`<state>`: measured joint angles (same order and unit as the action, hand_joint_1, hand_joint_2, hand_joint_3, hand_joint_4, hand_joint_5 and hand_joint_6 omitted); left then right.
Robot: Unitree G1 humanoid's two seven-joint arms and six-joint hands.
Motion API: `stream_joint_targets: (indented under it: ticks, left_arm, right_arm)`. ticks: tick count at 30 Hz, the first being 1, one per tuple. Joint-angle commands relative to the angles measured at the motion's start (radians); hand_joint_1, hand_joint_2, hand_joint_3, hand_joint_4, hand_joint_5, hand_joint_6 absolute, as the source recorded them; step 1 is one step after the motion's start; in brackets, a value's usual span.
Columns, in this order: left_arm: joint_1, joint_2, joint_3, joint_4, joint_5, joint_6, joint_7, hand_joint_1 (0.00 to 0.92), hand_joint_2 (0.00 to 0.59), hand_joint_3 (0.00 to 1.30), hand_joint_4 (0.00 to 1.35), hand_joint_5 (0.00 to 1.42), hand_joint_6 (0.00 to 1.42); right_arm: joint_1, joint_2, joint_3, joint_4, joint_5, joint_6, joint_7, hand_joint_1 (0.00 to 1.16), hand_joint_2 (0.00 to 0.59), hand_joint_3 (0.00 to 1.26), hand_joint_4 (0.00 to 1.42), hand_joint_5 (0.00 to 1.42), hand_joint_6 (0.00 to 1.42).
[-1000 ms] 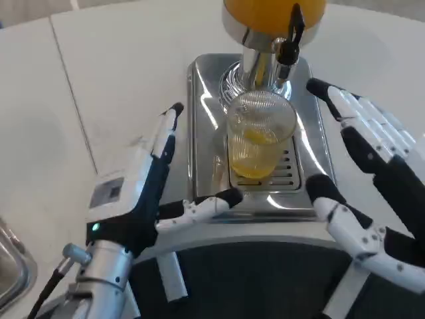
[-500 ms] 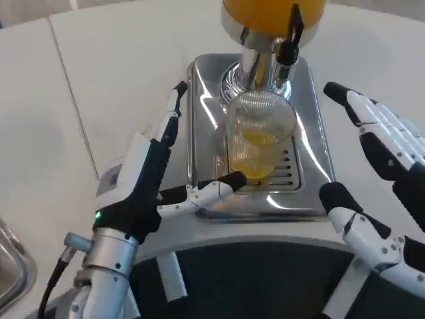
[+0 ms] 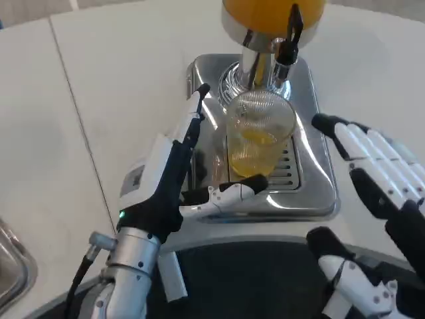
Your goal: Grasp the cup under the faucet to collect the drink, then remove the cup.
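A clear ribbed cup, holding some orange drink, stands on the steel drip tray under the faucet of the orange juice dispenser. My left hand is open just left of the cup, its long fingers lying over the tray's left edge and its thumb reaching toward the cup's base; I cannot tell if it touches. My right hand is open to the right of the tray, away from the cup, with nothing in it.
The white table spreads to the left and behind the dispenser. A metal rim shows at the lower left corner. My dark body edge fills the bottom of the picture.
My left hand has moved right and forward, closing in on the cup from the left. My right hand has drawn back toward me and lower, away from the tray.
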<state>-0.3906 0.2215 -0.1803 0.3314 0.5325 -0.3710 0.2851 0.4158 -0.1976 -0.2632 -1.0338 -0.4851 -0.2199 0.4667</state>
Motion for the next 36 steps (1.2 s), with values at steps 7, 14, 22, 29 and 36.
stream_joint_targets:
  ticks: [7, 14, 22, 29, 36]
  left_arm:
    - [-0.094, -0.042, -0.038, 0.151, 0.022, -0.040, 0.071, 0.404, 0.039, 0.00, 0.00, 0.20, 0.21]
    - [-0.147, -0.058, -0.045, 0.245, 0.011, -0.059, 0.096, 0.405, 0.039, 0.00, 0.00, 0.23, 0.23]
    - [-0.168, -0.081, -0.061, 0.288, 0.018, -0.072, 0.116, 0.410, 0.042, 0.00, 0.00, 0.26, 0.26]
    - [-0.201, -0.107, -0.079, 0.337, 0.019, -0.081, 0.142, 0.411, 0.042, 0.00, 0.00, 0.27, 0.26]
    - [-0.222, -0.118, -0.100, 0.348, 0.045, -0.066, 0.188, 0.411, 0.048, 0.00, 0.03, 0.29, 0.28]
  right_arm:
    - [0.068, 0.052, -0.009, -0.013, 0.007, -0.065, 0.025, 0.20, 0.482, 0.00, 0.00, 0.00, 0.00]
    - [0.067, 0.070, -0.025, -0.013, 0.014, -0.073, 0.041, 0.21, 0.482, 0.00, 0.00, 0.00, 0.00]
    - [0.048, 0.089, -0.017, -0.013, 0.010, -0.056, 0.061, 0.21, 0.482, 0.00, 0.00, 0.00, 0.00]
    - [0.039, 0.114, -0.017, -0.013, 0.001, -0.059, 0.085, 0.22, 0.482, 0.00, 0.00, 0.00, 0.00]
    - [0.022, 0.141, -0.010, -0.013, -0.009, -0.041, 0.104, 0.22, 0.482, 0.00, 0.00, 0.00, 0.00]
